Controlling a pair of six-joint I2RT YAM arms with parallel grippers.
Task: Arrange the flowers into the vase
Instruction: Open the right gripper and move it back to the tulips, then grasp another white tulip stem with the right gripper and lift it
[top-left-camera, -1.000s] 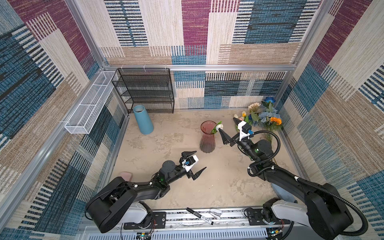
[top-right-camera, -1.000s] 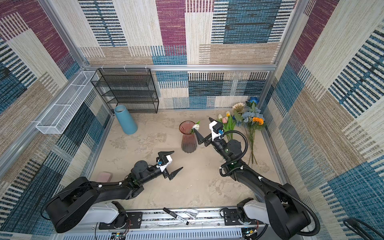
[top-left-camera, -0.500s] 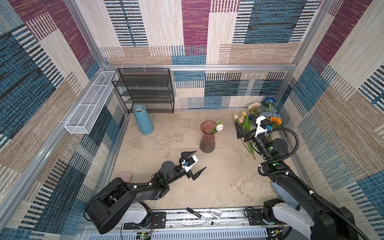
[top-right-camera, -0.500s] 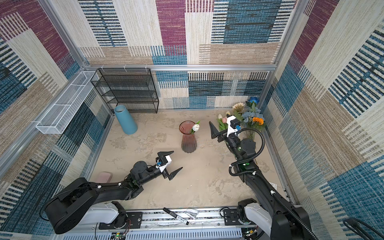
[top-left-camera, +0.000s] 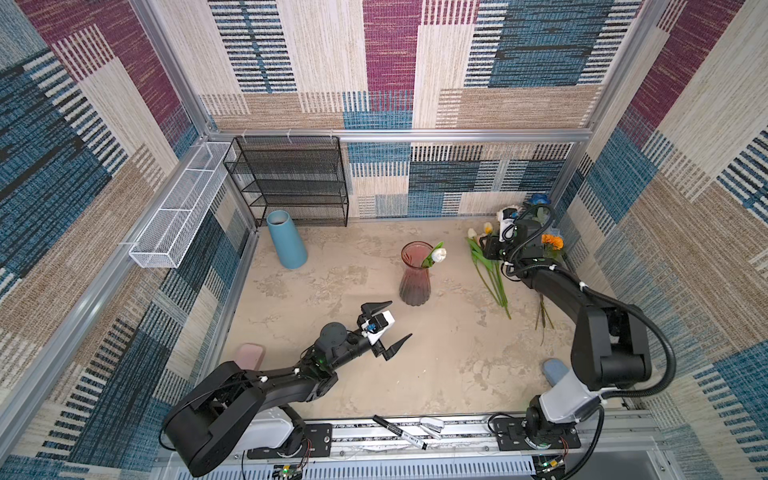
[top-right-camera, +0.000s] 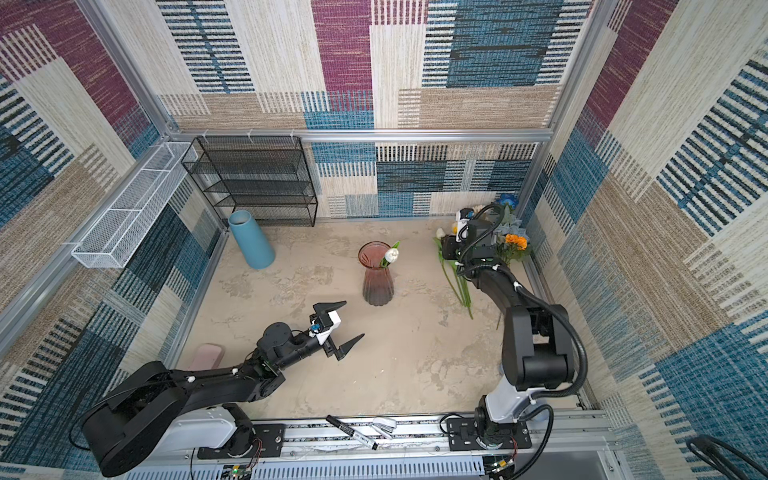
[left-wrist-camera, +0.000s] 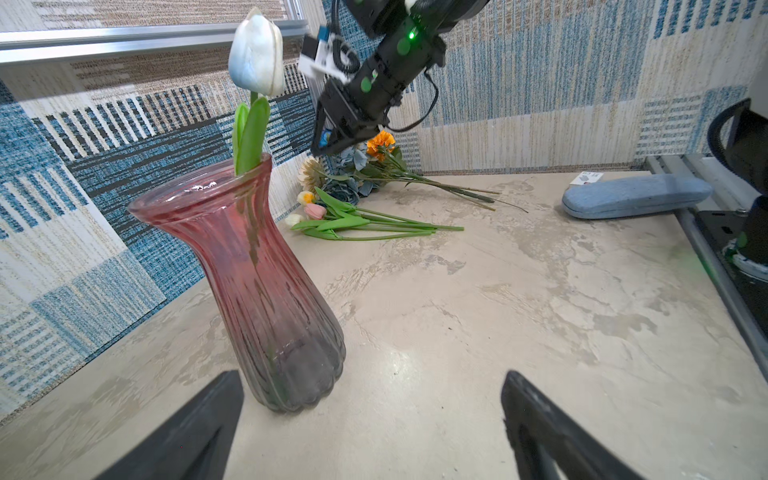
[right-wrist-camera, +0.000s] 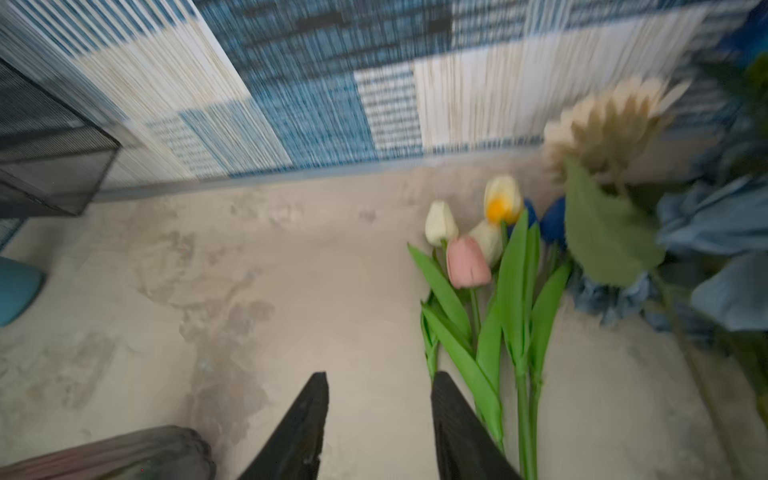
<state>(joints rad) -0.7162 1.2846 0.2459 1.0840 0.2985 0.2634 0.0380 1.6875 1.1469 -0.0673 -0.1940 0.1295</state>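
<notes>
The flowers (left-wrist-camera: 353, 222) are mostly lying in a heap on the worktop (top-left-camera: 436, 365), over in the far right corner by the wall. The tulips (right-wrist-camera: 469, 262) (white, pink, yellow, blue) sit on the heap's inner side, stems pointing toward the robot. The cream sunflower (right-wrist-camera: 611, 120), dusty-blue roses (left-wrist-camera: 353, 164) and orange bloom (top-left-camera: 552, 241) are just beside them, nearer the walls. One white tulip (left-wrist-camera: 257, 54) is already in the pink vase (top-left-camera: 414, 274), leaning on the rim. The vase stands upright mid-worktop, well apart from the heap.

The right claw (right-wrist-camera: 380, 415) hangs over the tulips, jaws partway open with nothing between them. The wrist view is blurry, so I can't tell if a finger touches a leaf. The left claw (top-left-camera: 400, 320) hovers near the vase on the robot's side, spread wide, empty.

Further out there's a blue tube (top-left-camera: 286, 245) beside a black rack (top-left-camera: 291, 183) at the back left, a white basket (top-left-camera: 178, 208) on the left wall, and a blue case (left-wrist-camera: 636, 195) front right.
</notes>
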